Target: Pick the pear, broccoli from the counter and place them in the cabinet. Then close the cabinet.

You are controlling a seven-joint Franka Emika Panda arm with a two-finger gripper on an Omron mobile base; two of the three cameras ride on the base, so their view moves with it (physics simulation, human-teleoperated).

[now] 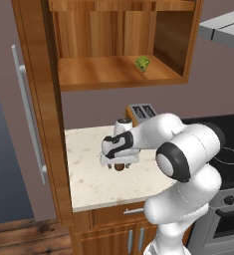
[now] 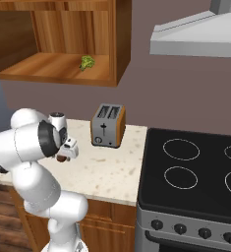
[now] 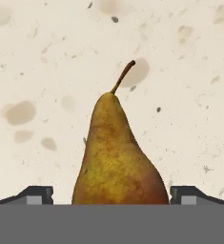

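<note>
Lying on the counter [image 3: 32, 57], pear [image 3: 116, 157] between fingertips [image 3: 37, 194] of wide-open tool [image 3: 111, 195], apart from both

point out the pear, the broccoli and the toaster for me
pear [image 3: 118, 157], hand view, on its wide yellow-brown belly, between the open claw tips.
broccoli [image 1: 142, 63], left base view, on its green bumpy head, on the cabinet shelf.
toaster [image 2: 107, 126], right base view, on its grey front face.

No readable text, label, brand, number or sign on anything in these views.
</note>
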